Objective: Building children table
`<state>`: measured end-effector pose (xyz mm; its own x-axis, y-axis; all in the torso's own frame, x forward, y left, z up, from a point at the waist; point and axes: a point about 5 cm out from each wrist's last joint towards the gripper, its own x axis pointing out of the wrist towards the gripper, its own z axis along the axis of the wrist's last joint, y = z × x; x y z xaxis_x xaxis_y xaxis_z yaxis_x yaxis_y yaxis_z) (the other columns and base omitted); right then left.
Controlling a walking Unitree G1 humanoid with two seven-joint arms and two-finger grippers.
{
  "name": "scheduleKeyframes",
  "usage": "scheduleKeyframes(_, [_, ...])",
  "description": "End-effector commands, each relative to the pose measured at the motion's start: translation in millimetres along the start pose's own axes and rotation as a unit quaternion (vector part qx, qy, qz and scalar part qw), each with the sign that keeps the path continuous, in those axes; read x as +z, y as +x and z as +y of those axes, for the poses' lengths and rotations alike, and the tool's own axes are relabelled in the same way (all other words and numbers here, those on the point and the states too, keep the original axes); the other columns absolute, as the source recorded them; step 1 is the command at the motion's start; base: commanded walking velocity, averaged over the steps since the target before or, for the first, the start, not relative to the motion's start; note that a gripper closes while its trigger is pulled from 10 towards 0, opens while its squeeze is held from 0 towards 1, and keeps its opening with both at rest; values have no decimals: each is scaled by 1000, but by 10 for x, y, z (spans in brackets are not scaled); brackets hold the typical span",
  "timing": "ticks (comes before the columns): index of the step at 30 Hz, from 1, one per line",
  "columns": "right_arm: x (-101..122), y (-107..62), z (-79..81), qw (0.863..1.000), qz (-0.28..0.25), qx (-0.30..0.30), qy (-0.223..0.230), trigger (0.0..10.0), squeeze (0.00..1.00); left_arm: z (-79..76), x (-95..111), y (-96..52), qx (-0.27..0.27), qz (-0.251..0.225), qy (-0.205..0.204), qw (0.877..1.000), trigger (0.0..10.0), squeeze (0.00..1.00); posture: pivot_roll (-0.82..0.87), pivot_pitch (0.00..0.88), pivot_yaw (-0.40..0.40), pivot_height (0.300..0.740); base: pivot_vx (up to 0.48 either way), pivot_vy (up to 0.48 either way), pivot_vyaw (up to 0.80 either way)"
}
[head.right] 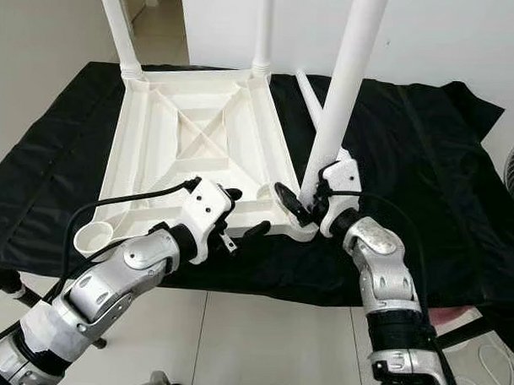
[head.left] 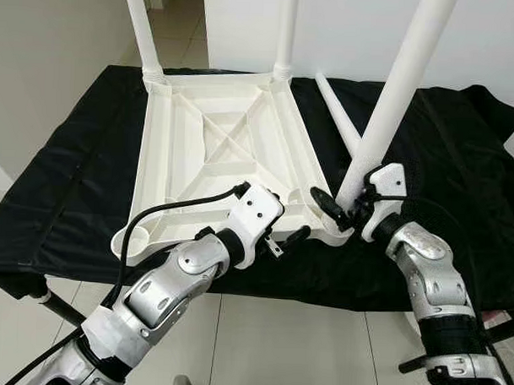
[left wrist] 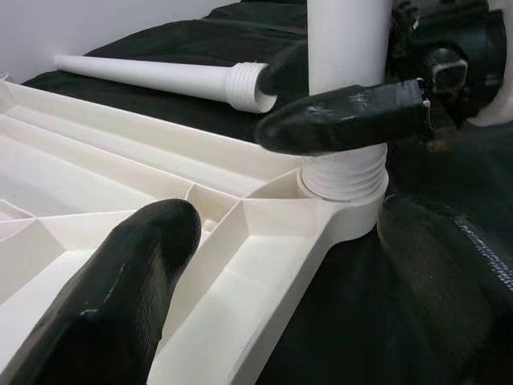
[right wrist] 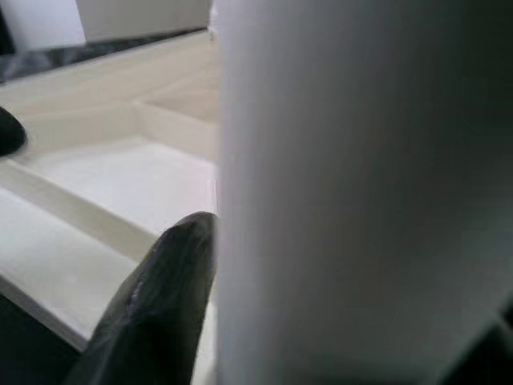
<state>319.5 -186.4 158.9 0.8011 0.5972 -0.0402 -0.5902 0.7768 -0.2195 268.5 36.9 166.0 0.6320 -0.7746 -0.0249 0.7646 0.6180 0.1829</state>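
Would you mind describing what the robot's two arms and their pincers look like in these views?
Both arms are silver metal with rounded, shell-like segments and black joints. Each wrist ends in a white housing with small dark screw holes. The left pincer and right pincer each have two long, glossy black fingers with rounded tips. A black cable loops from the left arm to its wrist housing; thinner black wires run at the right wrist.

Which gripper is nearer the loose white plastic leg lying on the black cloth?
Right. The right gripper grips an upright leg beside the loose leg; the left gripper sits at the tabletop's near edge, farther away.
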Motion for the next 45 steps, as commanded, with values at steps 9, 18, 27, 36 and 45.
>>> scheduleKeyframes(9, [-188,-17,42,999,29,35,1,0,0,-64,8,-9,-91,3,2,996,10000,0,-117,42,49,740,0,0,0])
scheduleKeyframes(18, [-160,21,17,999,15,-41,27,10000,0,-84,3,-15,-95,3,1,995,10000,0,-123,49,53,740,0,0,0])
scheduleKeyframes(27, [-209,105,169,976,49,-201,74,10000,0,-120,-6,-12,-99,4,-2,995,10000,0,-123,51,46,740,0,0,0])
scheduleKeyframes(36, [-126,1,372,922,45,-374,93,10000,0,-144,-13,-14,-103,4,-3,995,10000,0,-122,48,41,740,0,0,0])
scheduleKeyframes(45, [-32,-27,488,902,39,-419,96,10000,0,-152,-17,-5,-105,3,-1,994,10000,0,-128,34,33,740,0,0,0])
